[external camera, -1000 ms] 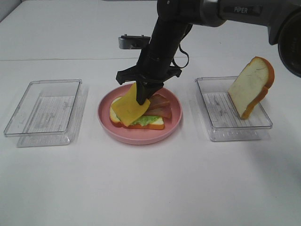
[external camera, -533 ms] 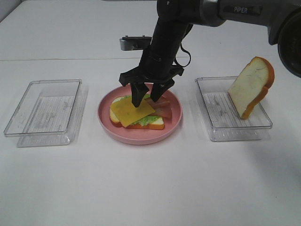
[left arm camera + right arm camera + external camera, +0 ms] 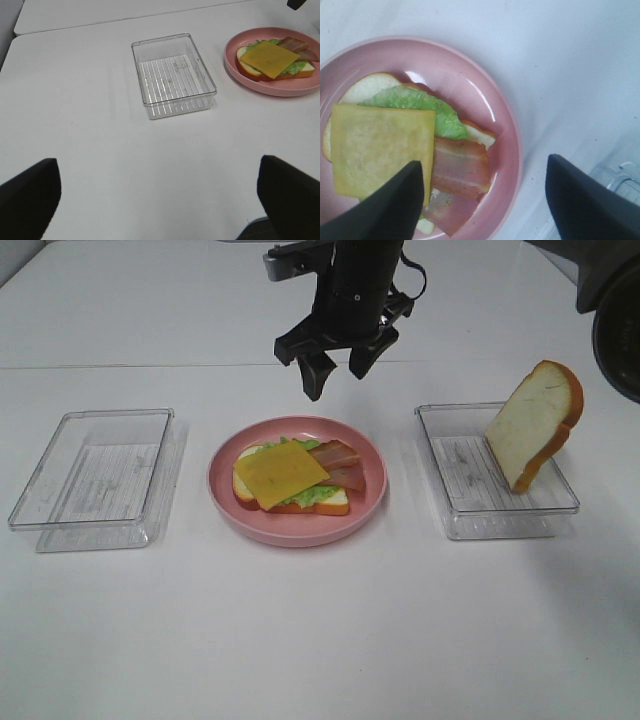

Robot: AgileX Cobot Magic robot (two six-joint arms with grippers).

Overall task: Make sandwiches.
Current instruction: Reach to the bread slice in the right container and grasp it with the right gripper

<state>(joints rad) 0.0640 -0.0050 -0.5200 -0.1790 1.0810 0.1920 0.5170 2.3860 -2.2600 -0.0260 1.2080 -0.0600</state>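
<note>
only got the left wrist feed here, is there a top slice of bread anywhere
Observer: Yes, a bread slice leans on edge in a clear tray right of the pink plate.
Operator: where's the right pincer
Observer: The right pincer hangs open above the plate's far rim, holding nothing.
Operator: bacon fully covered by cheese?
Observer: No, the right wrist view shows bacon sticking out beside the cheese.

Probably a robot lab: a bare white tabletop (image 3: 320,640), toy plastic sandwich food (image 3: 292,480), clear rectangular plastic trays (image 3: 95,480).
</note>
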